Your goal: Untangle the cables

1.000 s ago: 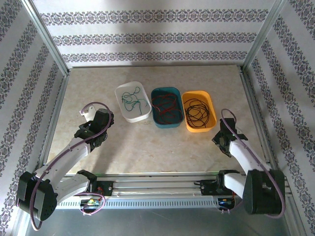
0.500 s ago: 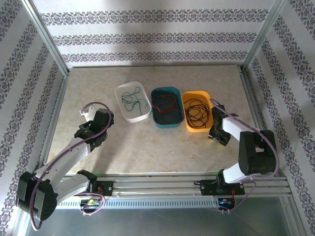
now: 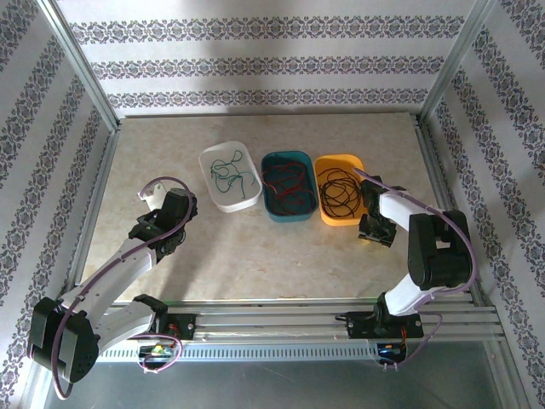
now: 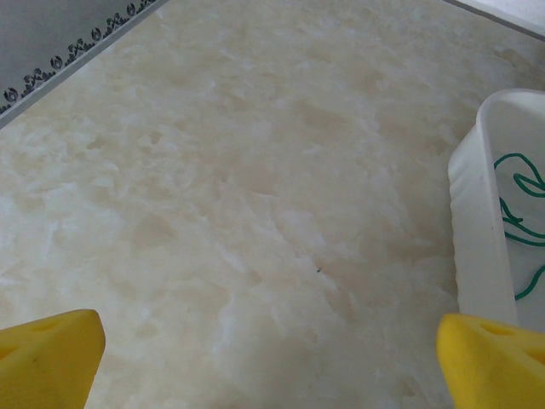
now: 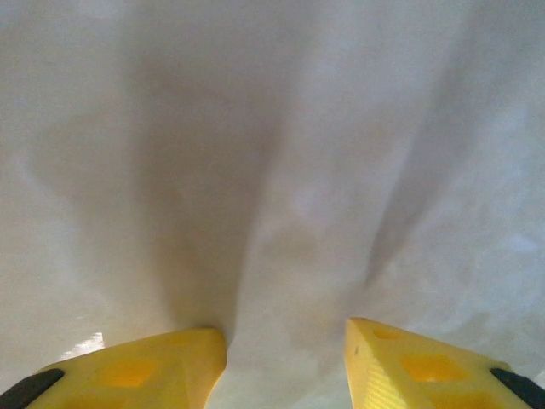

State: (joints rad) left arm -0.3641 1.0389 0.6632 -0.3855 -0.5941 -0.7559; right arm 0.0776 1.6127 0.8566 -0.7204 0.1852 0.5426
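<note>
R gripper is pointing down just beside orange bin of black cables, jaws partly apart, empty; L gripper is idling well left of it, jaws wide, empty.

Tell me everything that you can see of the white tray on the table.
The white tray is a shallow tub with rounded corners, plastic by its look, with finely ribbed upright walls and no lid. It stands on the marble-patterned table, leftmost in a row of three trays, turned slightly askew. A thin green cable lies in loose loops inside. The teal tray sits close on its right; whether they touch cannot be told.
</note>
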